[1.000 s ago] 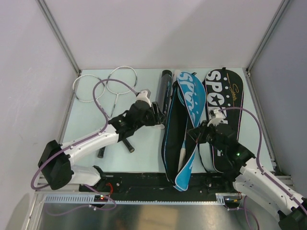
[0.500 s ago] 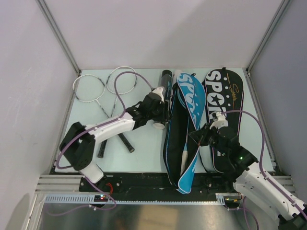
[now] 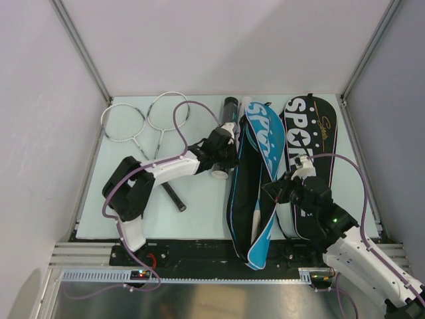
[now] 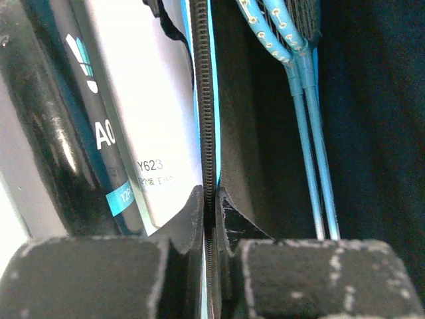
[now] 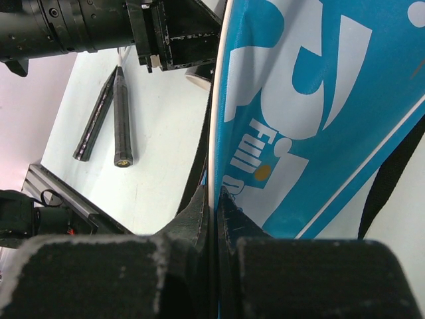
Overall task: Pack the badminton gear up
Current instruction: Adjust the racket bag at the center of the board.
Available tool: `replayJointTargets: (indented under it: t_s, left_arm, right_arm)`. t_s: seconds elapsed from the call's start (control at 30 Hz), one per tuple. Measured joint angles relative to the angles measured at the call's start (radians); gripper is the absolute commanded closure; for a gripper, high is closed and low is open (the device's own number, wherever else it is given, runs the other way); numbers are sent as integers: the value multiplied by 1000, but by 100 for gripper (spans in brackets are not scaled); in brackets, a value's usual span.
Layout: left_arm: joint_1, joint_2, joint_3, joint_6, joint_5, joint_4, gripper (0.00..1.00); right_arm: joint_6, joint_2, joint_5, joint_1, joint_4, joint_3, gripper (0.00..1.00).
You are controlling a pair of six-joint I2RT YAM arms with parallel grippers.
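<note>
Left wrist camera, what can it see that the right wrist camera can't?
Only the left wrist view shows the white label on the black tube and pale-blue racket shafts inside the blue racket bag. Only the right wrist view shows two black racket handles on the table and the bag's white lettering. Both show that bag's edge pinched by a gripper: left gripper, right gripper.

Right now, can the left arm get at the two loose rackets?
Probably, though not at once: the left gripper is shut on the blue bag and would have to let go. The rackets lie loose on its side of the table.
</note>
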Motion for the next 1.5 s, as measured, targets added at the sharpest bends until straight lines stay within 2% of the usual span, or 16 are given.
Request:
replayJointTargets:
  t_s: [0.23, 0.3, 0.53, 0.77, 1.07, 1.5]
  left_arm:
    - [11, -9, 1, -48, 67, 24, 100]
    - [14, -21, 1, -73, 89, 36, 100]
    - [16, -71, 1, -190, 153, 90, 100]
    - [6, -78, 3, -293, 148, 108, 100]
    - [-26, -78, 11, -364, 110, 118, 100]
    - [-49, -78, 46, -413, 79, 116, 100]
  right_arm:
    - [-8, 6, 2, -3, -2, 0, 96]
    - [-11, 10, 5, -3, -3, 0, 92]
    - [-2, 29, 30, -3, -3, 0, 62]
    - [43, 116, 47, 3, 10, 14, 47]
    - [64, 169, 129, 91, 17, 43, 35]
    - [62, 316, 373, 256, 7, 133, 28]
